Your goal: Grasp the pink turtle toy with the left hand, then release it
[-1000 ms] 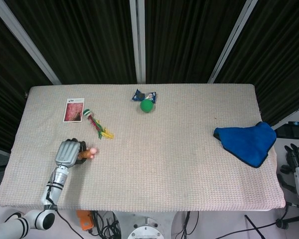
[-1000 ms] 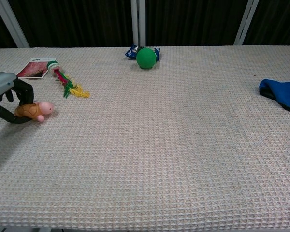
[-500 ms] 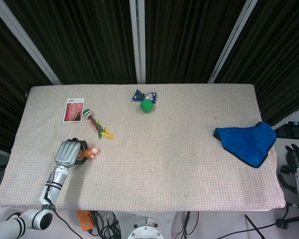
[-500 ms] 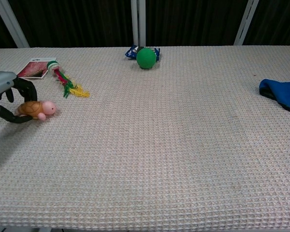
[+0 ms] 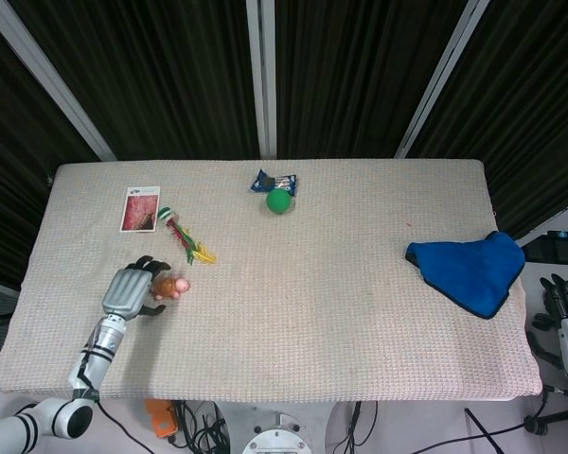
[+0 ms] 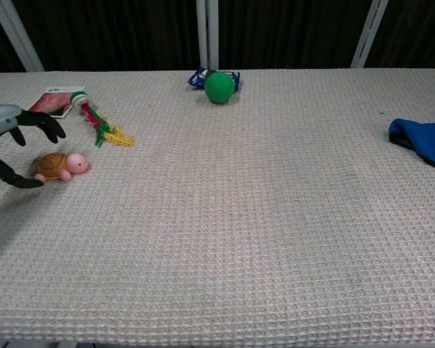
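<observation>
At the left edge of the beige waffle-weave worktop [image 6: 275, 239], the left robot hand [image 5: 125, 291] was seen with its dark fingers [image 6: 46, 125] spread wide and nothing held, where half a second earlier they had been curled round the small pink plastic turtle toy with the brown shell [image 6: 60, 165]. The toy was left resting on the worktop just beside the fingertips. The release was judged done. The right robot hand [image 5: 565, 305] was parked off the right edge; it was open and empty.

A robot test lab: black curtains [image 5: 170, 76] on metal posts [image 5: 262, 76] back a cloth-covered table [image 5: 341, 312], loose cables [image 5: 204, 430] trail beneath, and 2 robot arms flank it.
</observation>
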Controlling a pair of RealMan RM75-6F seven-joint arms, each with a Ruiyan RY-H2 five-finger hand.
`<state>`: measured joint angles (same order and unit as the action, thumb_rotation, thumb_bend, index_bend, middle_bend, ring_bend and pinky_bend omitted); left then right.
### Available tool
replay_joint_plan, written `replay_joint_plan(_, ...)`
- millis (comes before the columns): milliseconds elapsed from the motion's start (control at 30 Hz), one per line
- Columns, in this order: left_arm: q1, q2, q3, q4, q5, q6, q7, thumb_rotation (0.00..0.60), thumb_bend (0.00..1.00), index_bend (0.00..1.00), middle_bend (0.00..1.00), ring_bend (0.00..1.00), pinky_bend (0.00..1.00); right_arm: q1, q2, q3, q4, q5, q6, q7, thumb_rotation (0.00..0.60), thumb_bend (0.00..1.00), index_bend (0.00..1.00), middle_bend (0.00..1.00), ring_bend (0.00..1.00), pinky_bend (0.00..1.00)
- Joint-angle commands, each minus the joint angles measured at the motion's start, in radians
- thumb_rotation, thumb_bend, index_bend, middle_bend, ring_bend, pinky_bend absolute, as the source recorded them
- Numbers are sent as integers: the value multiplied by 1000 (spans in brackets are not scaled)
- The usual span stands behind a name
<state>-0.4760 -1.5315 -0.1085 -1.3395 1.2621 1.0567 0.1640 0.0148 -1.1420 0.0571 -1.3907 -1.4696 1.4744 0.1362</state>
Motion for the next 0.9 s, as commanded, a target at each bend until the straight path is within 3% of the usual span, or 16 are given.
replay_joint_plan(33,-8,-12,-5,17,-9,-10,1,600,195,310,290,122,321,0,0,-1,1,2,-3,-1,600,245,0,9,0,0)
replay_joint_plan(233,-14,-38,-8,49,-11,-7,4,600,280,451,410,146,331,5,-4,-1,7,11,-21,-1,600,274,0,12,0,0)
replay_joint_plan(567,-17,-65,-10,83,-33,-5,45,600,307,544,512,219,339,6,-3,2,11,15,-23,0,600,278,0,19,0,0)
replay_joint_plan(900,-15,-105,-15,138,-16,40,60,600,388,740,735,437,400,1,1,2,10,15,-15,4,600,277,0,21,0,0)
